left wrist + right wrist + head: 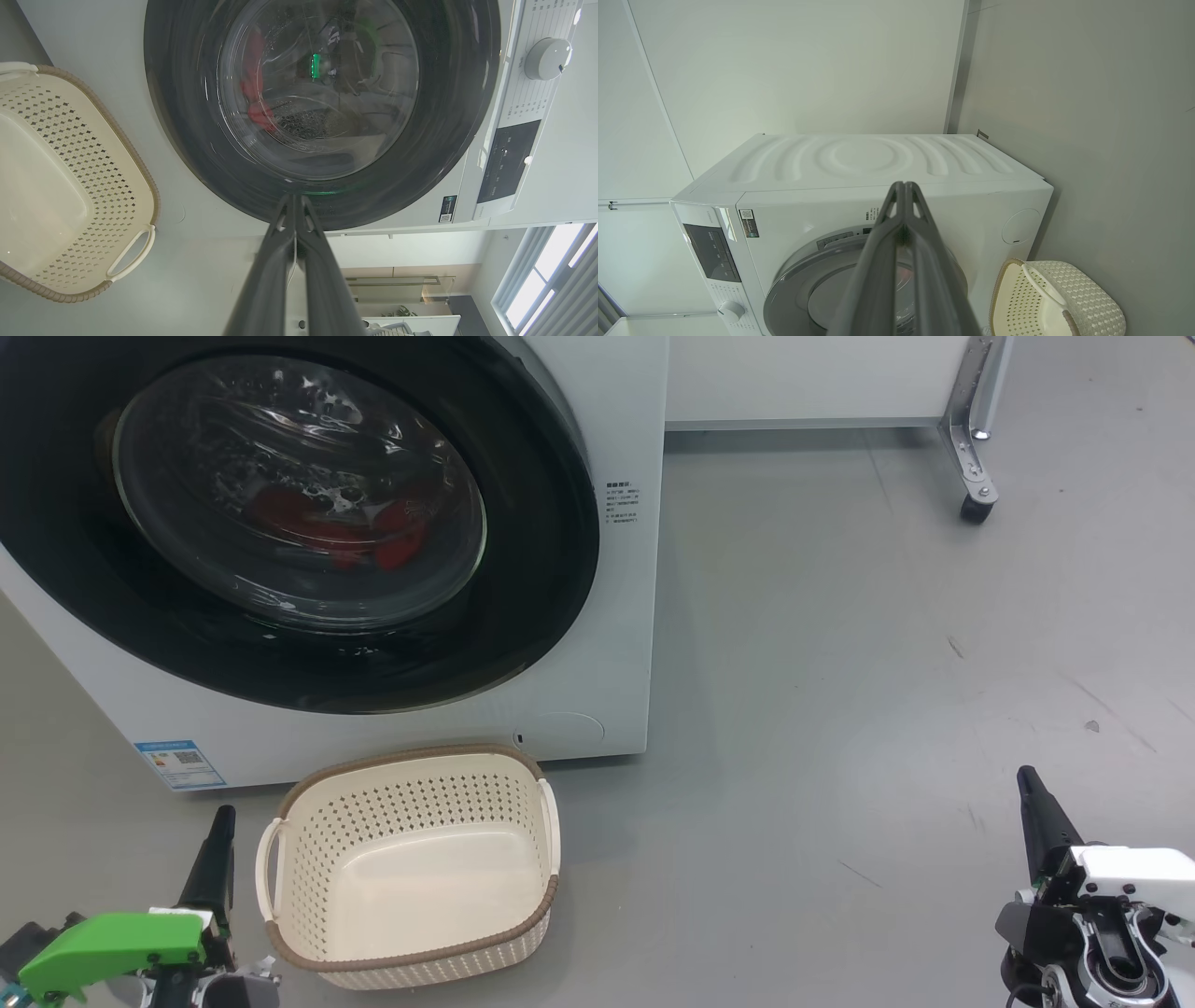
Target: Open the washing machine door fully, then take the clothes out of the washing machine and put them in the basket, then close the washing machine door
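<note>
The washing machine (616, 616) stands at the upper left of the head view, its door (541, 569) lying flat against the front. Red clothes (317, 518) show through the glass at the drum's bottom, and through the door (187, 116) as clothes (254, 112) in the left wrist view. The basket (308, 803) sits on the floor just in front of the machine with nothing in it. My left gripper (222, 817) is shut and holds nothing, left of the basket. My right gripper (1027, 777) is shut too, far right over bare floor.
A white unit on a metal leg with a caster (976, 506) stands at the back right. Grey floor spreads right of the machine. The control panel and dial (546, 58) sit beside the door. The basket (1059, 298) stands by the machine's corner.
</note>
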`<state>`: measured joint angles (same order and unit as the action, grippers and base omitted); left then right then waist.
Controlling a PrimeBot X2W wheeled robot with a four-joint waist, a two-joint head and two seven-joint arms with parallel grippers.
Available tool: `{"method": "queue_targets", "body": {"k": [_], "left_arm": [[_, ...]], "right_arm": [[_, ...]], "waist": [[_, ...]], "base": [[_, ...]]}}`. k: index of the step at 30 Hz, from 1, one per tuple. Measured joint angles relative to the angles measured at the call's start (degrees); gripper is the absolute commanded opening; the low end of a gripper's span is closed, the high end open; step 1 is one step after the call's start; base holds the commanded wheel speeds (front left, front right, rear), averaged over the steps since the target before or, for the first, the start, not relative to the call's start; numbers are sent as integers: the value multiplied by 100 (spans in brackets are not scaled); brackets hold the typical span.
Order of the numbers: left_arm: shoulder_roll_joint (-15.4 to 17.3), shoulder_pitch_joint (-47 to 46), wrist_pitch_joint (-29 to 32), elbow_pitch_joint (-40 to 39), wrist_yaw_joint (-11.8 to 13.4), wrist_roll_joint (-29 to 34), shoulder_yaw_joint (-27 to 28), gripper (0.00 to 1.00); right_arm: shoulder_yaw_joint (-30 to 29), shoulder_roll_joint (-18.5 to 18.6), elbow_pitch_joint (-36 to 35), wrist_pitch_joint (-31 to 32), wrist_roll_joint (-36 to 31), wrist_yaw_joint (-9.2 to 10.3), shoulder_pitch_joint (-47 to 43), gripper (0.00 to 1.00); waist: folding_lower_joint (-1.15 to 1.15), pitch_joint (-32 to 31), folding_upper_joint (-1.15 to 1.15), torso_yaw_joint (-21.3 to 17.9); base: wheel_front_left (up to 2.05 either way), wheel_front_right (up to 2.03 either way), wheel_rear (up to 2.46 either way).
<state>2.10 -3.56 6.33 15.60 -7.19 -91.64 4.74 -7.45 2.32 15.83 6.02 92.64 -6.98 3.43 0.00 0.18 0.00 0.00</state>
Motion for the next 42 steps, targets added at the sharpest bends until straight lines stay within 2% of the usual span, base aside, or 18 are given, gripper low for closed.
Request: {"method": "queue_targets", "body": {"k": [3,4,5,8,9,26,42], "left_arm": [[0,0,0,0,0,0,0,0],[0,0,0,0,0,0,0,100],[-7,10,-1,38,0,0,-4,0],[-86,144,-1,229,2,1,-25,0],[-118,202,-1,296,2,1,-33,100],[-107,256,-97,301,4,137,-102,100],[204,166,-545,245,4,927,-538,100]], "right_arm": [[0,0,0,0,0,0,0,0],[0,0,0,0,0,0,0,100],[2,-7,30,-1,0,2,-16,0],[12,-97,215,-1,0,5,-170,0],[13,-130,280,-1,0,5,-229,100],[194,-85,250,-138,-377,5,-258,100],[666,185,234,-515,-1369,5,-4,100]], "waist": [[0,0,0,0],[0,0,0,0],[0,0,0,0],[0,0,0,0],[0,0,0,0],[0,15,0,-2],[0,25,0,4]], "base": [[0,0,0],[0,0,0],[0,0,0],[0,0,0],[0,0,0],[0,0,0],[0,0,0]]}}
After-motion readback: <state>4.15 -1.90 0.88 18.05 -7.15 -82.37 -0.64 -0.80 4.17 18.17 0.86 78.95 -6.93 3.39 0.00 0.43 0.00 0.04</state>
